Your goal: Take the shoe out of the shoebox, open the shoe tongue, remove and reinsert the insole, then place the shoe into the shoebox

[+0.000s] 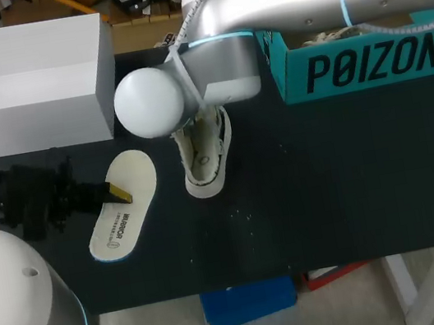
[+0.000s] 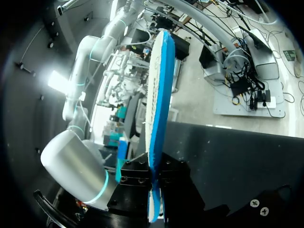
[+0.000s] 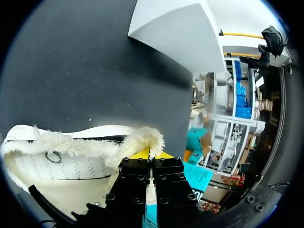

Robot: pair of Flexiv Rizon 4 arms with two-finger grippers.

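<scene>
Left gripper (image 1: 123, 196) first: its fingers are clamped on the flat white foam insole with the blue underside (image 1: 118, 221), biting one long edge about mid-length. In the left wrist view the gripper (image 2: 155, 166) has the insole (image 2: 159, 85) edge-on between the fingers, running straight out ahead of them. That thin-edge pinch looks chosen so the free end can be steered into the shoe. Seen from above, the insole's pale face is up. Its long axis runs on a slant, narrower printed end towards the desk's near-left corner and broader end towards the far edge. It doesn't rest on the black desk (image 1: 331, 193) but is held well above it.

Over to the right gripper (image 3: 152, 154) – the yellow tips are pressed together on the fleecy rim of the white canvas shoe with the fluffy lining (image 3: 71, 161). My read is that it's pinning the mouth open, ready for the insole. From above the arm hides those fingers. The shoe (image 1: 205, 168) sits mid-desk towards the far edge, just right of the insole and apart from it. Its long axis runs roughly far to near with the rubber sole showing at the near end, though which end is the toe I can't say.

Further out, the open white cardboard shoebox (image 1: 27, 123) stands at the far-left corner, nothing visible inside, and a teal printed carton (image 1: 367, 62) is far right. So reinsertion looks like the step in hand
</scene>
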